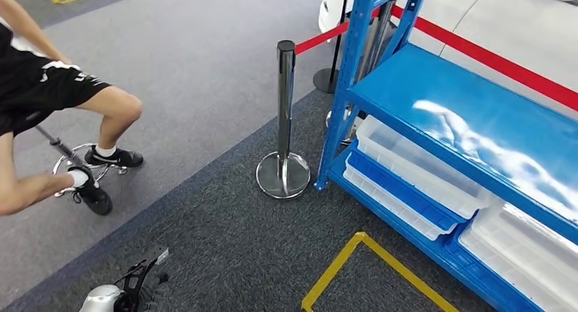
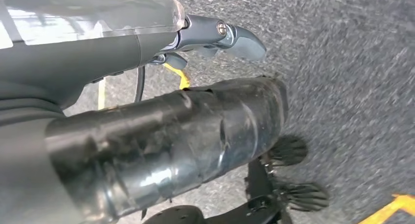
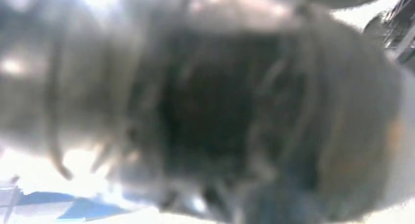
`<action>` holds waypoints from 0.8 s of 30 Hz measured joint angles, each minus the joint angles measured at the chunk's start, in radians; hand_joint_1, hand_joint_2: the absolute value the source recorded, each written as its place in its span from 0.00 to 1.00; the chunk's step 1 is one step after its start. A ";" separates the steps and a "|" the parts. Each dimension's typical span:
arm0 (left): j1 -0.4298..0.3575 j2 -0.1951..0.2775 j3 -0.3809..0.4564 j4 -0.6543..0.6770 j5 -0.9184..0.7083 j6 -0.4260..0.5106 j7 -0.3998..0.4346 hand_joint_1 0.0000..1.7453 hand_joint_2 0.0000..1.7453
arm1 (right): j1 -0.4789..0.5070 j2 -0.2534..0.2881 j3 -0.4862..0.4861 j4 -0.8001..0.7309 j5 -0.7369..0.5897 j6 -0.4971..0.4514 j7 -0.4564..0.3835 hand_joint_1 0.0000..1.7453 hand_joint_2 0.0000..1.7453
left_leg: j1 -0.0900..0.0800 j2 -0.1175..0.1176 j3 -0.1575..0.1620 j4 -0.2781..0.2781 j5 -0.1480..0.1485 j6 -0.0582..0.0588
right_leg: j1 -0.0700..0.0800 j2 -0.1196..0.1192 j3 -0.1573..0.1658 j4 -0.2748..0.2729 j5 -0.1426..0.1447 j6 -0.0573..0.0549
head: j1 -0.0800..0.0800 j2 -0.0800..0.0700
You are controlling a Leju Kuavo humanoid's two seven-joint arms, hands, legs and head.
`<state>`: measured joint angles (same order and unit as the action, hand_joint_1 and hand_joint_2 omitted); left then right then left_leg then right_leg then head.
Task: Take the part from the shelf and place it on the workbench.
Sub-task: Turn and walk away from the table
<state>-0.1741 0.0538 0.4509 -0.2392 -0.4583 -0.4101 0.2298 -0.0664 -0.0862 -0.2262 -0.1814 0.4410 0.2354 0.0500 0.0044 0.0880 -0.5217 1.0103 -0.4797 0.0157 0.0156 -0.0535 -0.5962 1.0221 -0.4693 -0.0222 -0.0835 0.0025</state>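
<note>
We've got the shelf (image 1: 470, 114) on the right of the scene, a blue metal rack standing on dark grey carpet and running away towards the middle. We see its upper deck bare and glossy, with pale reflections smeared across it. We see its near-left upright (image 1: 345, 87), blue and perforated, planted by the carpet edge. On the lower level we see clear plastic bins (image 1: 416, 163) sitting side by side, one nested in a blue bin (image 1: 399, 188). What's in them, we can't tell.
</note>
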 joint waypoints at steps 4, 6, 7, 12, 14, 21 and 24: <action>-0.006 -0.001 -0.003 0.000 0.007 0.000 0.001 0.00 0.00 | -0.002 -0.002 0.000 -0.001 0.000 0.001 0.001 0.00 0.00 | 0.007 -0.035 -0.007 0.055 -0.047 -0.019 | -0.012 0.041 0.028 -0.020 0.019 -0.015 | 0.001 0.000; -0.006 0.000 -0.004 0.000 0.009 0.000 0.001 0.00 0.00 | -0.004 -0.001 -0.001 -0.001 0.001 0.003 0.001 0.00 0.00 | 0.011 -0.070 -0.059 0.165 -0.114 -0.024 | -0.013 0.063 0.031 -0.022 0.021 -0.017 | 0.000 0.000; -0.004 0.000 -0.004 0.000 0.010 0.000 0.001 0.00 0.00 | -0.005 -0.001 -0.001 -0.001 0.002 0.004 0.002 0.00 0.00 | 0.012 -0.076 -0.091 0.223 -0.138 -0.027 | -0.013 0.075 0.030 -0.021 0.020 -0.018 | 0.000 0.000; -0.004 0.003 -0.008 0.000 0.023 0.002 0.002 0.00 0.00 | -0.005 -0.001 -0.001 -0.001 0.005 0.011 0.003 0.00 0.00 | 0.014 -0.114 -0.069 0.090 -0.016 -0.026 | -0.015 0.139 0.035 -0.008 0.010 -0.010 | 0.001 0.000; -0.004 0.005 -0.014 0.000 0.027 0.002 0.003 0.00 0.00 | -0.007 0.000 -0.001 -0.001 0.006 0.013 0.003 0.00 0.00 | 0.013 -0.147 -0.048 0.017 0.006 -0.018 | -0.017 0.161 0.025 0.000 0.008 -0.001 | 0.001 0.000; -0.009 0.006 -0.021 -0.002 0.028 0.001 0.001 0.00 1.00 | -0.003 -0.001 -0.001 -0.001 0.006 0.008 0.012 0.00 0.00 | 0.017 -0.083 -0.032 -0.013 0.019 0.019 | -0.019 0.079 -0.062 0.163 -0.084 0.036 | 0.011 0.000; -0.008 0.006 -0.024 -0.002 0.027 0.002 0.001 0.00 1.00 | -0.003 -0.001 -0.001 -0.001 0.006 0.005 0.014 0.00 0.00 | 0.016 -0.046 -0.030 -0.013 0.013 0.020 | -0.031 0.058 -0.124 0.280 -0.111 0.048 | 0.012 0.000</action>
<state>-0.1818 0.0596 0.4272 -0.2411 -0.4311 -0.4086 0.2304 -0.0694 -0.0874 -0.2270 -0.1827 0.4471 0.2400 0.0637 0.0203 0.0422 -0.5514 0.9976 -0.4664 0.0360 -0.0156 0.0046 -0.7206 1.3019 -0.5802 0.0254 -0.0717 0.0023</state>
